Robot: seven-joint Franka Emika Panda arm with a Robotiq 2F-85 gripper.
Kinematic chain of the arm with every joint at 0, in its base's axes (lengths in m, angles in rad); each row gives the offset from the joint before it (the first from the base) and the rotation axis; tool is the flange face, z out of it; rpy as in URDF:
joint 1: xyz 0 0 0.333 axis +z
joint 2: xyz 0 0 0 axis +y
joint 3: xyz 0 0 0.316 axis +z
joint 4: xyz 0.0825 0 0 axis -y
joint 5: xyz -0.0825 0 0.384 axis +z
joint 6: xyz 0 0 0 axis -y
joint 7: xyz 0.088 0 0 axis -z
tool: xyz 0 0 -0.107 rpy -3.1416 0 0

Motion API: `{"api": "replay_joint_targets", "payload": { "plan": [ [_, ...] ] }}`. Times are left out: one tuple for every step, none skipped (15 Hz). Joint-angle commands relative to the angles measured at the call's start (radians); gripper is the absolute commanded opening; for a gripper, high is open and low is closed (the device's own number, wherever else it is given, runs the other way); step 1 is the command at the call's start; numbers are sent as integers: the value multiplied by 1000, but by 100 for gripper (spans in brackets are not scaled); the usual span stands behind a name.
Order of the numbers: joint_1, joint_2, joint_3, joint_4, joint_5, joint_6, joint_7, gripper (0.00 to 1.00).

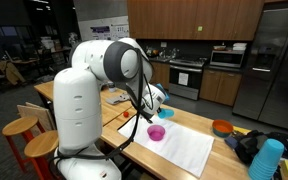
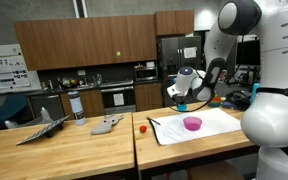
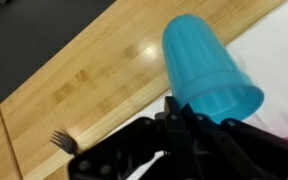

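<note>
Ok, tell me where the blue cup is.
In the wrist view the blue cup sits in the claw, over the wooden table; in an exterior view it hangs near the pink bowl.

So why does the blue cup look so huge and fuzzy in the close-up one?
Wrist view: the cup sits right by the lens, so it looks huge and soft-edged; the gripper holding it is a dark blur; a pale patch of glare shines on the table. Both exterior views: small and grainy, so fine detail is lost.
</note>
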Motion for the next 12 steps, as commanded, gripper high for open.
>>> {"api": "replay_joint_targets", "payload": {
  "plan": [
    [-54,-62,24,-108,174,139,-208,1],
    [-66,-66,34,-133,214,171,-246,1],
    [-82,-68,47,-157,250,198,-283,1],
    [-100,-71,62,-178,271,223,-306,1],
    [-110,-79,75,-197,276,232,-308,1],
    [-116,-101,79,-207,254,218,-318,1],
    [-39,-36,8,-154,235,215,-270,5],
    [-42,-44,12,-167,235,215,-277,5],
    [-45,-53,13,-175,235,215,-281,5],
    [-45,-60,14,-178,235,215,-284,5],
    [-45,-64,14,-180,235,214,-284,5],
    [-46,-67,15,-181,235,214,-285,5]
  ]
}}
